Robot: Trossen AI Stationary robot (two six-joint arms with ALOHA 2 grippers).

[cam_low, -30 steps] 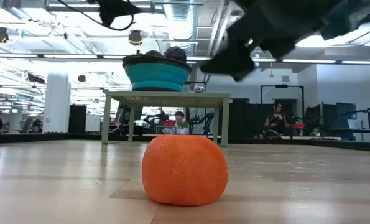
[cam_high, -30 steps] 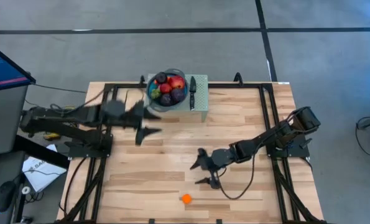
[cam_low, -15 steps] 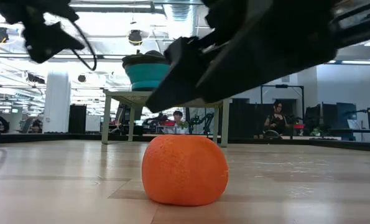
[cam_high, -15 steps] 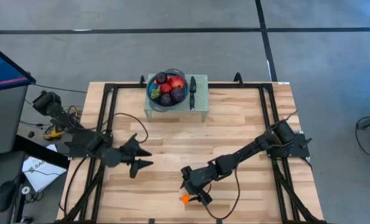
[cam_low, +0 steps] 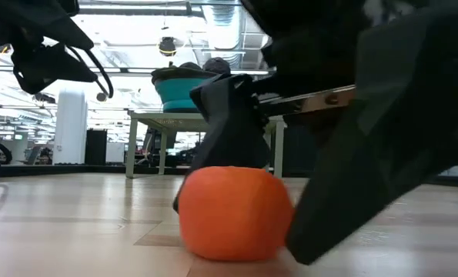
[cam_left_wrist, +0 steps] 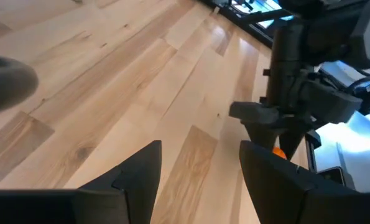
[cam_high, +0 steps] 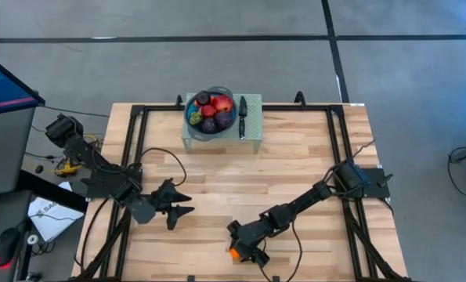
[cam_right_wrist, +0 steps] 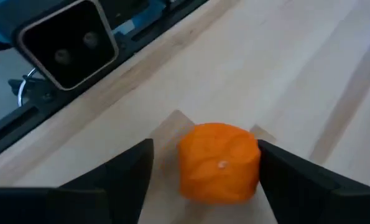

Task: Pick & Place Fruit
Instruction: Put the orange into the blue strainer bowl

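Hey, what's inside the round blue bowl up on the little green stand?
The round blue bowl holds piled fruit: red ones and dark purple ones on top. Whatever lies beneath that top layer is covered and cannot be seen.

Open industrial lab: ceiling ducts (cam_low: 213, 31), concrete floor (cam_high: 217, 63)

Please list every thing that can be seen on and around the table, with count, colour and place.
orange fruit: one, orange, on the table's near edge, between the right tool's open fingers, not yet gripped.
fruit in bowl: several, red and dark purple, heaped in the bowl.
bowl: one, blue, on the stand at the far edge.
knife: one, black handle, on the stand beside the bowl.
stand: one, pale green, far middle of the table.
table: one, light wood.
left tool: one, dark, open, above the table's left side.
right tool: one, dark, open, around the orange fruit.
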